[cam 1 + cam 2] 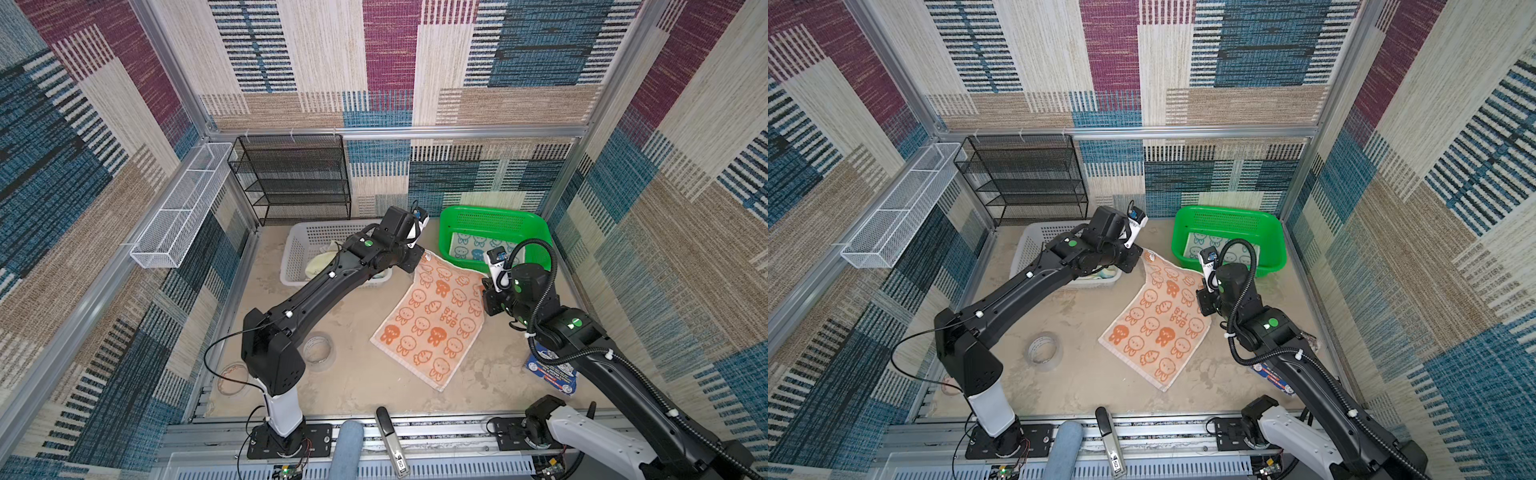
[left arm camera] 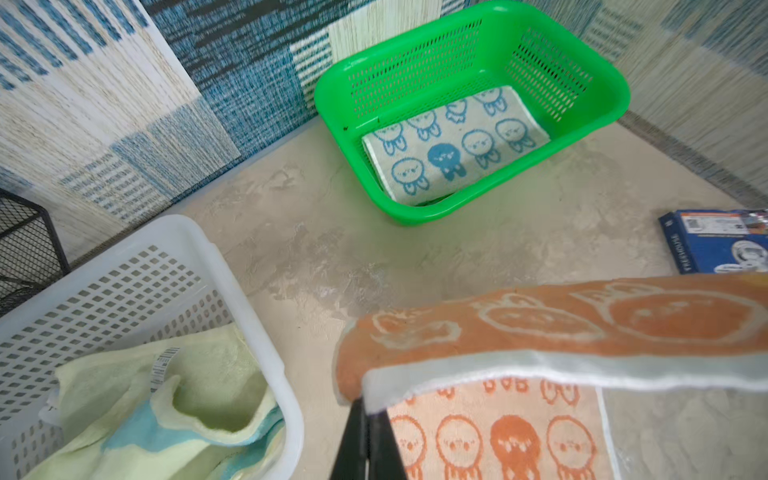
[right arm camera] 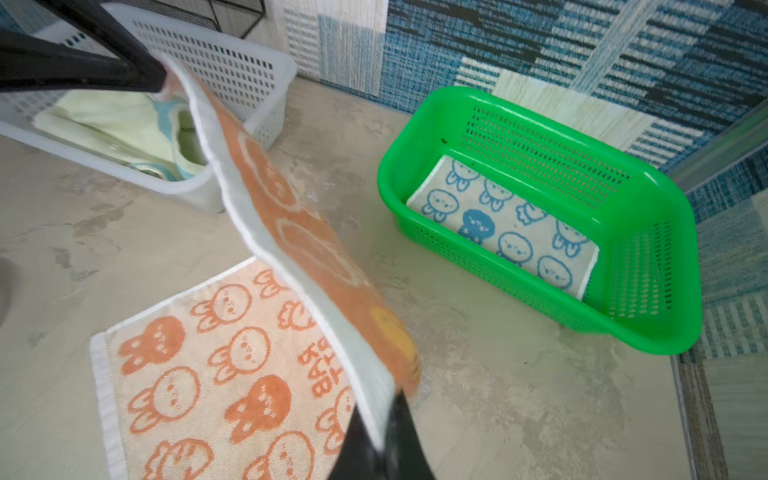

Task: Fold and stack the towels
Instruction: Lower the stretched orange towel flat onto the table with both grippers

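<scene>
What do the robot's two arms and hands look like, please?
Both arms are glossy black with white base segments, round green dots on the joints and white cable ties. The left arm trails a thin black wire; the right arm carries a ribbed black hose. The left hand and right hand are slim and black.

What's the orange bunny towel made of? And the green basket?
The orange bunny towel looks like soft terry cloth: fuzzy, matte, drooping where it's lifted. The green basket looks like glossy moulded plastic: smooth shiny rim, rows of little holes.
</scene>
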Controlling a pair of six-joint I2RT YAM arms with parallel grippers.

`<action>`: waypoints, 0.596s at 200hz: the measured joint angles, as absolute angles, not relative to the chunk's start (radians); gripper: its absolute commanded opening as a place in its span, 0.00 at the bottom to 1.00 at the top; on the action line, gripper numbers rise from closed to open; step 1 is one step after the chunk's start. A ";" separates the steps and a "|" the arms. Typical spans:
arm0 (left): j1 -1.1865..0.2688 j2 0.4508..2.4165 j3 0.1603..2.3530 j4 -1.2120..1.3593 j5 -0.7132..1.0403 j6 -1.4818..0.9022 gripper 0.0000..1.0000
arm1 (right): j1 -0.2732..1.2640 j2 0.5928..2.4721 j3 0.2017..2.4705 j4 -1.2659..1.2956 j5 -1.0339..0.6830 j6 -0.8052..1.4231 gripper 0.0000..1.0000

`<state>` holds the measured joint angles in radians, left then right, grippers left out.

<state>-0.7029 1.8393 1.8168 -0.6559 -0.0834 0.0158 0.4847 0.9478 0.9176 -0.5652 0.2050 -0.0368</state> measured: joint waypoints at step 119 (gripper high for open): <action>-0.698 1.828 1.604 -0.544 -0.181 0.095 0.00 | 0.485 1.077 0.771 -0.455 -0.058 0.087 0.00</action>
<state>-0.6979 1.8282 1.6043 -0.5442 -0.1806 0.0952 0.4850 1.0775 0.7712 -0.4553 -0.0578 0.0868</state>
